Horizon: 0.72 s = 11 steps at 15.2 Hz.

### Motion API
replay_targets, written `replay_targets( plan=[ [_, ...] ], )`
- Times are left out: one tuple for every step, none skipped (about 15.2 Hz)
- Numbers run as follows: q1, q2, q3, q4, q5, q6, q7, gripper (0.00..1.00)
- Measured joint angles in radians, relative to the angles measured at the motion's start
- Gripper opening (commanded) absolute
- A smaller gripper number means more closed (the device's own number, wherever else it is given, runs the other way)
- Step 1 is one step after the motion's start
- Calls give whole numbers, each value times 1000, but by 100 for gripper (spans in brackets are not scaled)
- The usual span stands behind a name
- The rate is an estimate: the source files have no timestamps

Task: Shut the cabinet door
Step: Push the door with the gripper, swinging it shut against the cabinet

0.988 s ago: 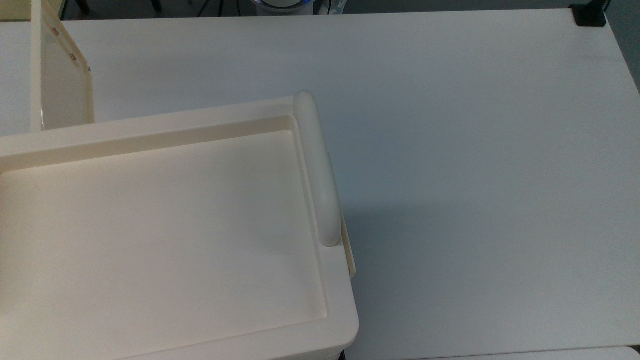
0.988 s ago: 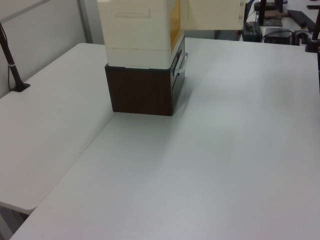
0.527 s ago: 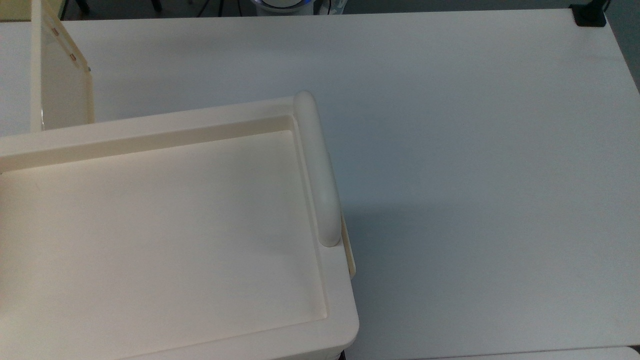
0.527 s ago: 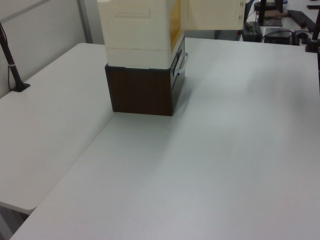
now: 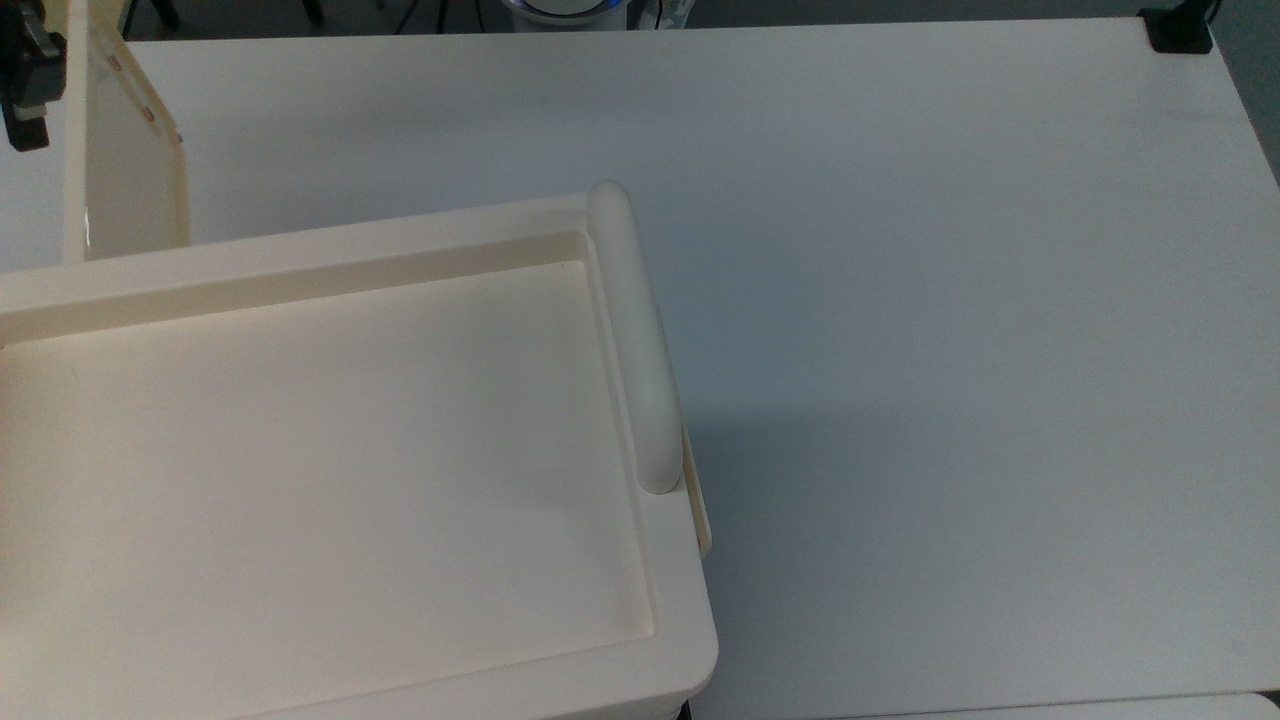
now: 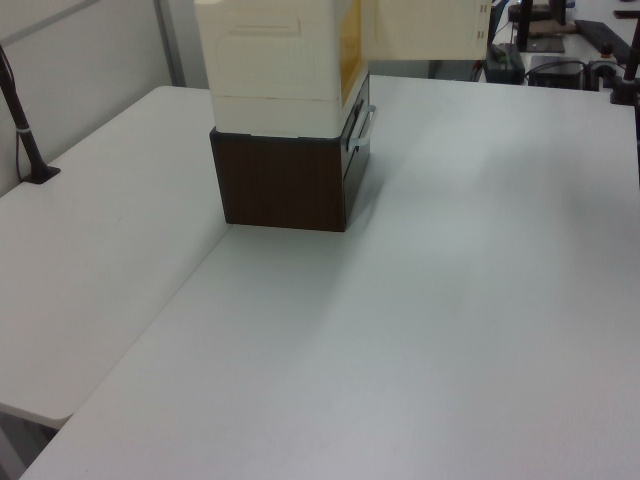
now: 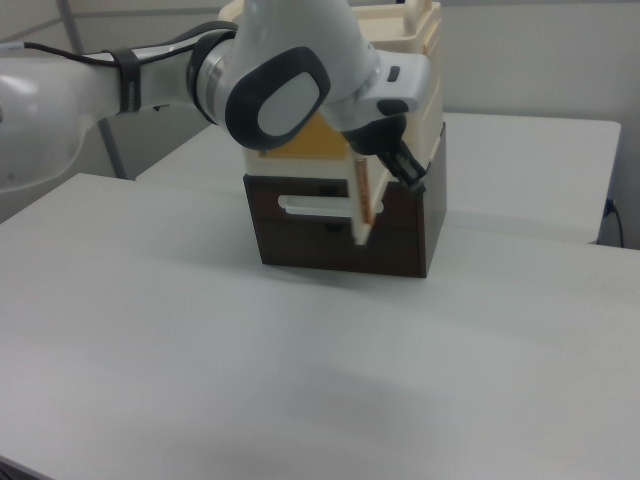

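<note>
Our tool point(image 5: 25, 75) has just entered at ten o'clock in the top view, beside the open cabinet door point(image 5: 125, 170); it is shut. Pushing can begin.

The top view looks straight down, close over the cream plastic cabinet point(image 5: 330, 450); left and right views face it across the white table point(image 6: 420, 330) from opposite ends.
</note>
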State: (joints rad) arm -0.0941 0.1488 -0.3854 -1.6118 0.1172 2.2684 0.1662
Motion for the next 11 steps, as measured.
replay_targets(
  plan=[
    [9,0,3,0,0,0,0,0],
    [13,0,11,0,0,0,0,0],
    [14,0,22,0,0,0,0,0],
    [17,0,34,-1,0,0,0,0],
    [18,0,49,0,0,0,0,0],
    [20,0,63,0,0,0,0,0],
    [21,0,77,0,1,0,0,0],
    [21,0,92,0,2,0,0,0],
    [21,0,109,0,4,0,0,0],
    [21,0,129,0,9,0,0,0],
    [22,0,148,0,21,0,2,0]
  ],
)
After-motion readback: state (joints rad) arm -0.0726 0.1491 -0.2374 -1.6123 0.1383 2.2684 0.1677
